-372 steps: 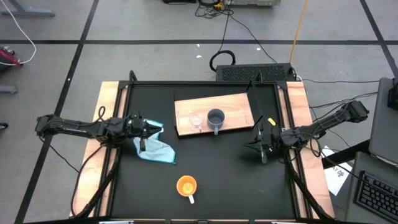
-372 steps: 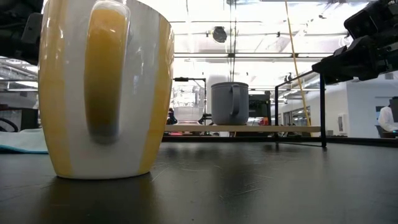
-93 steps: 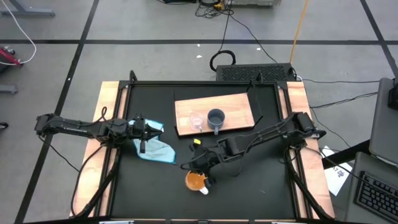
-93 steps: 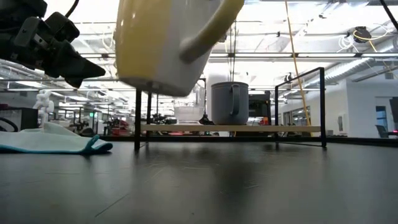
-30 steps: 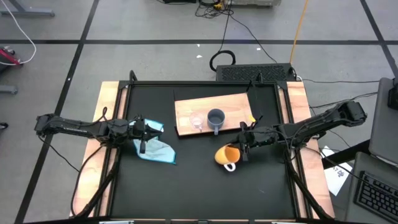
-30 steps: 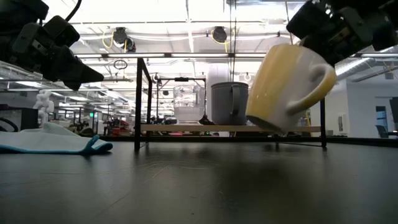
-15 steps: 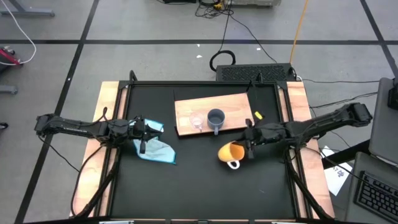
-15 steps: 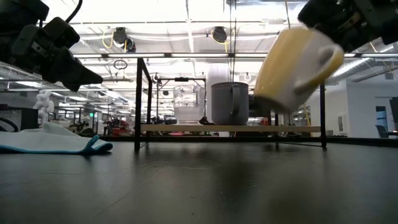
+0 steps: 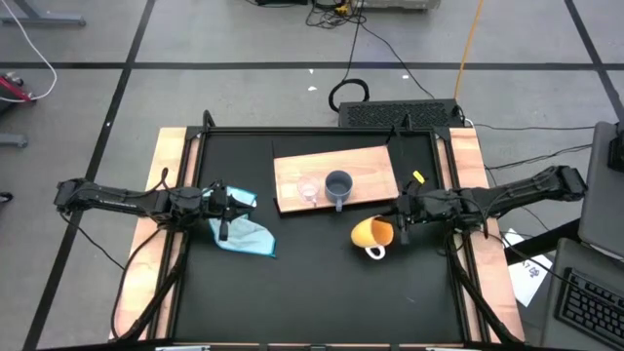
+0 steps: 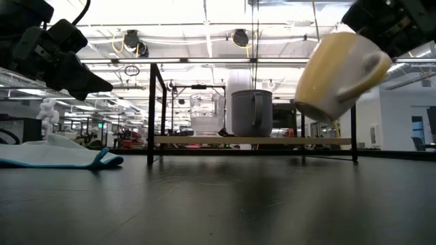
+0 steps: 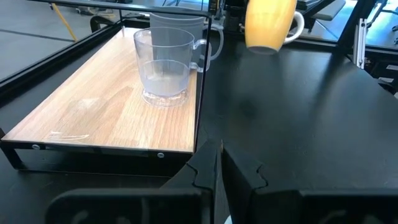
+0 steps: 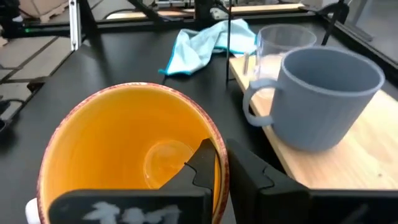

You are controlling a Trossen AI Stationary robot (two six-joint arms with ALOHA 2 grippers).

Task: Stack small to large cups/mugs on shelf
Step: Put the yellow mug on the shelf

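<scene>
From above, your right gripper is pinched shut on the rim of the orange mug, carrying it tilted over the black table, just off the right front corner of the shelf. The glass cup and the grey-blue mug already stand side by side on the board, so the step in hand looks like the last carry: the largest vessel to its place. Your left gripper waits at the left edge above the light blue cloth, fingers closed on nothing.

From table height, the orange mug hangs clear of the surface, leaning, higher than the shelf board. The shelf's black post stands close beside it (the frame is what you must clear).

The left wrist view shows its own fingers pressed together, the glass cup on the board with the grey-blue mug behind it, and the orange mug aloft beyond.

The right wrist view looks into the orange mug, one finger inside the rim, one outside; the grey-blue mug sits near ahead. Next you probably need to level the mug and bring it over the bare board on the right side of the grey-blue one, without nudging that mug or the frame
</scene>
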